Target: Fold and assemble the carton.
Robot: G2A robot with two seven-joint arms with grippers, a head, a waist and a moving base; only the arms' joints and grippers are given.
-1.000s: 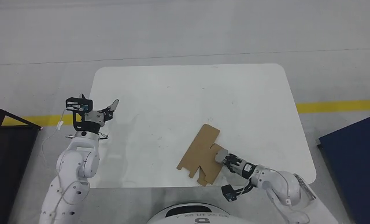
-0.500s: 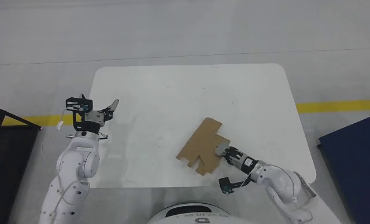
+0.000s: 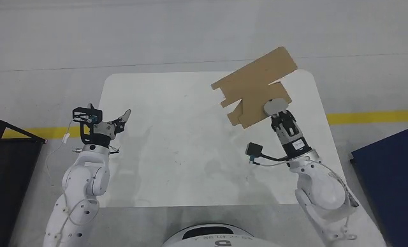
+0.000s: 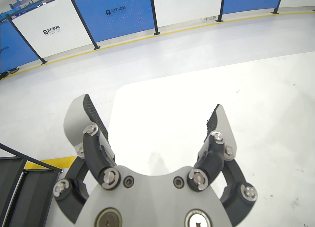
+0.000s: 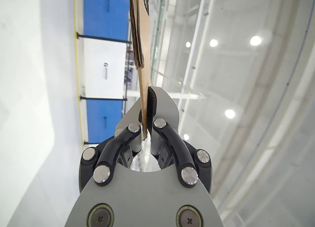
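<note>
My right fingers (image 5: 157, 107) pinch the flat carton (image 3: 255, 87) high above the bench (image 3: 191, 151), probably so my open left fingers (image 4: 94, 124) can fold it.

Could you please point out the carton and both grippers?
carton (image 3: 258, 87), top view, flat face.
right gripper (image 5: 146, 101), right wrist view, between fingertips.
left gripper (image 4: 151, 101), left wrist view, between fingertips.
</note>
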